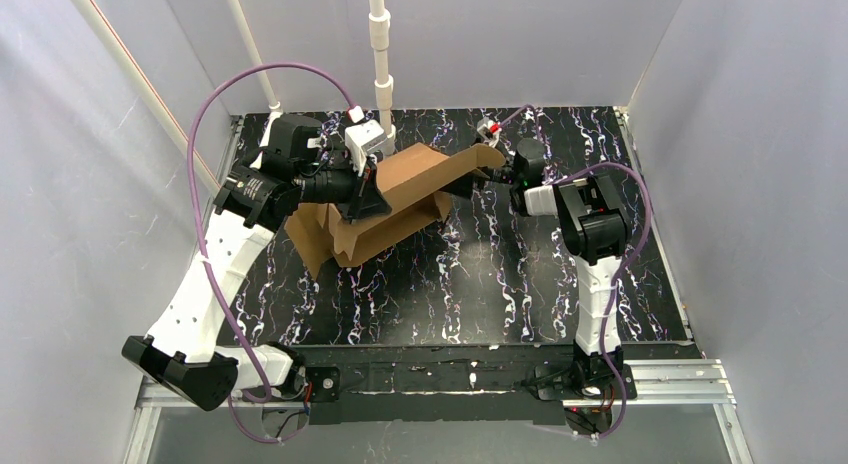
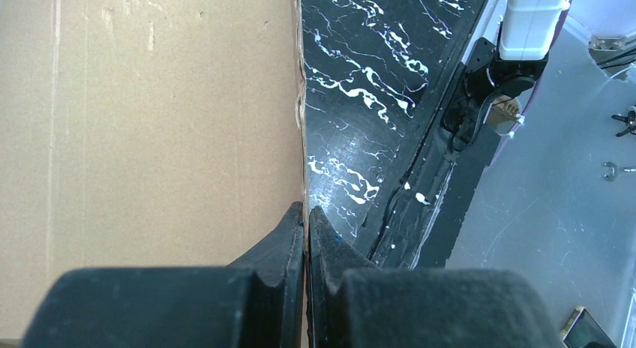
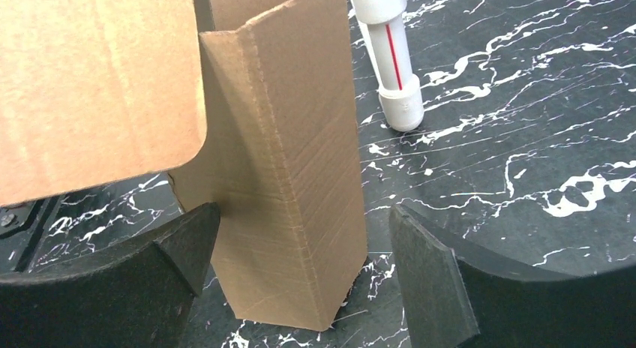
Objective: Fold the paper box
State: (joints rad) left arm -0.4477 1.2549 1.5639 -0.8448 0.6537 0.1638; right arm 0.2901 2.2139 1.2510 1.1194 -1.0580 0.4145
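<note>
The paper box point(image 1: 405, 199), a brown cardboard blank partly folded up, stands at the back middle of the black marbled table point(image 1: 450, 294). My left gripper point(image 1: 365, 202) is shut on the edge of one of its raised panels. In the left wrist view the thin edge of the paper box point(image 2: 150, 123) runs straight into the closed left gripper point(image 2: 306, 210). My right gripper point(image 1: 497, 174) is at the box's right end and stands open. In the right wrist view a creased flap of the paper box point(image 3: 292, 175) sits between the fingers of the right gripper point(image 3: 305, 213), close by the left finger point(image 3: 180, 250) and apart from the right one.
A white pipe post point(image 1: 381, 54) rises just behind the box, and its foot point(image 3: 394, 70) shows beyond the flap. A second white pipe point(image 1: 255, 54) leans at the back left. Grey walls close in both sides. The table's metal rail point(image 1: 660, 374) runs along the near edge.
</note>
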